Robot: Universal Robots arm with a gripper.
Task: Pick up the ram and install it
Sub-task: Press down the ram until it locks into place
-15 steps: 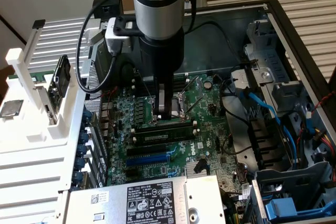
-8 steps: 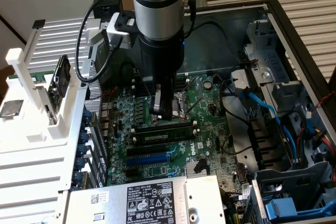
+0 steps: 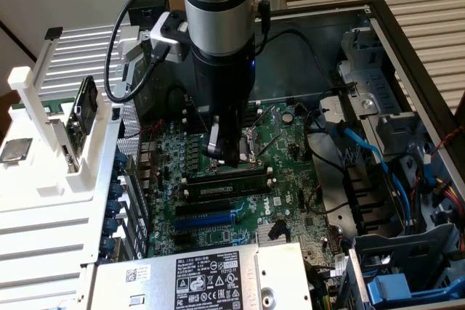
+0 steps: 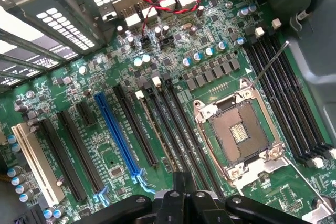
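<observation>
The black two-fingered claw (image 3: 231, 156) stands shut over the green motherboard (image 3: 290, 172), just above the long black memory slots (image 3: 225, 183) beside the silver processor socket (image 4: 239, 132). The long narrow green ram stick with black chips (image 3: 225, 187) lies seated in those slots, below the fingertips. Case walls crowd the board. The wrist view lays bare the blue expansion slot (image 4: 118, 135) and red-black twisted wires (image 4: 157, 1); the exterior view adds blue cables (image 3: 367, 152).
</observation>
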